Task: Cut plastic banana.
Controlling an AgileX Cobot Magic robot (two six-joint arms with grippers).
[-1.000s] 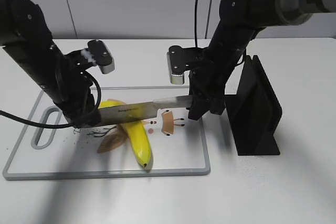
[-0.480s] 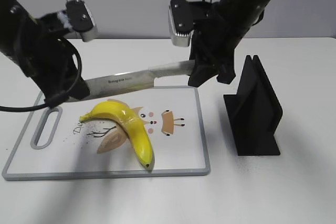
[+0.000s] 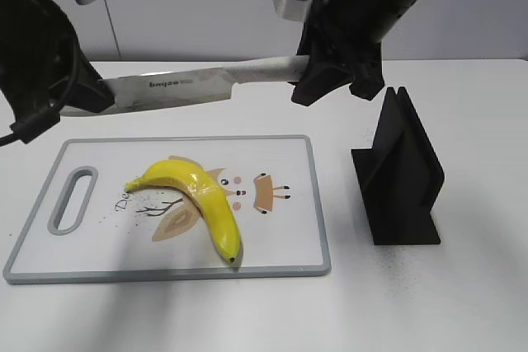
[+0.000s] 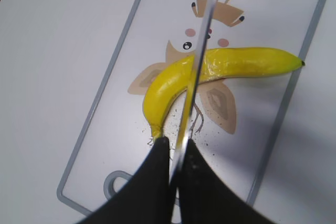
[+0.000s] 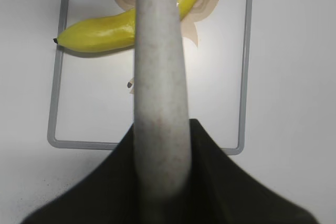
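The yellow plastic banana lies whole on the white cutting board, also in the left wrist view and right wrist view. A steel knife hangs level, well above the board. My right gripper is shut on the knife's grey handle. My left gripper is shut on the blade near its tip; the blade runs edge-on between the black fingers over the banana.
A black knife stand stands right of the board on the white table. The board has a grey rim and a handle slot at its left end. A grey wall is behind.
Both arms have lifted the knife from the banana to well above the board. The banana has stayed on the board, uncut.
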